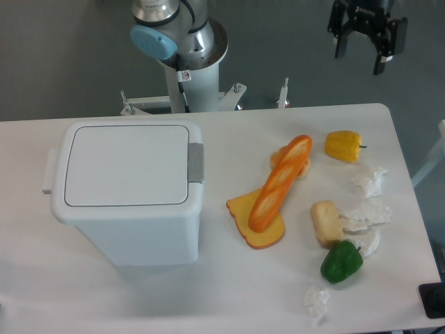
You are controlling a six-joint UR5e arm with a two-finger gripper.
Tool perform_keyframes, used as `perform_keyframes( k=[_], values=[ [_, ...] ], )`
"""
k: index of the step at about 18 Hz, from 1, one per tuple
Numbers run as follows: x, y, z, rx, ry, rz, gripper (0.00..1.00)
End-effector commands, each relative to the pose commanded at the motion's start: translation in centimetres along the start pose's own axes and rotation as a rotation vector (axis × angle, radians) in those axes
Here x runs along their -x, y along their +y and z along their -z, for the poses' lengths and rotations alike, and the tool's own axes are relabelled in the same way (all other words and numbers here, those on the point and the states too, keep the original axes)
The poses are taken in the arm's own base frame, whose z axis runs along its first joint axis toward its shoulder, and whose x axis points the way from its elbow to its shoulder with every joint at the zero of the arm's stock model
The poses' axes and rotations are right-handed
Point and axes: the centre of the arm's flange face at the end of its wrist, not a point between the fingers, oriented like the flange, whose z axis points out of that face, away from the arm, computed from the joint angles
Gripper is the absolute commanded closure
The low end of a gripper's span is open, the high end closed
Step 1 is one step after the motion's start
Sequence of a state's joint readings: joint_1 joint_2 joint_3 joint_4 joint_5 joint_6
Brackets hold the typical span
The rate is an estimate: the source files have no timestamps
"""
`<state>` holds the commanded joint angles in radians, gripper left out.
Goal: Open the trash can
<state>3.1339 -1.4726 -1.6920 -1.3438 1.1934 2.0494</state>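
Observation:
The trash can [125, 195] is a large white rectangular bin standing on the left half of the white table. Its flat lid [127, 165] is closed and lies level. A grey push-button [195, 163] sits on the right rim of the lid. My gripper [361, 59] is black and hangs high at the top right, above the table's far edge and far to the right of the bin. Its two fingers are spread apart with nothing between them.
The arm's base [186, 62] stands behind the table. Right of the bin lie a baguette [279, 182] on an orange slice, a yellow pepper [343, 145], a bread piece [325, 223], a green pepper [341, 262] and several crumpled papers [368, 182].

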Motion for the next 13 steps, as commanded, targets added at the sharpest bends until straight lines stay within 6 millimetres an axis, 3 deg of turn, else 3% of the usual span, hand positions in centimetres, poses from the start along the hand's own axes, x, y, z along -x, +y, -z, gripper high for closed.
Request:
perform_keyframes(
  k=[10,13],
  values=[
    [0.9,0.1,0.1,-0.010,-0.002,0.051,0.00],
    [1.8,-1.5,-0.2,-0.020,0.001,0.089,0.00]
  ],
)
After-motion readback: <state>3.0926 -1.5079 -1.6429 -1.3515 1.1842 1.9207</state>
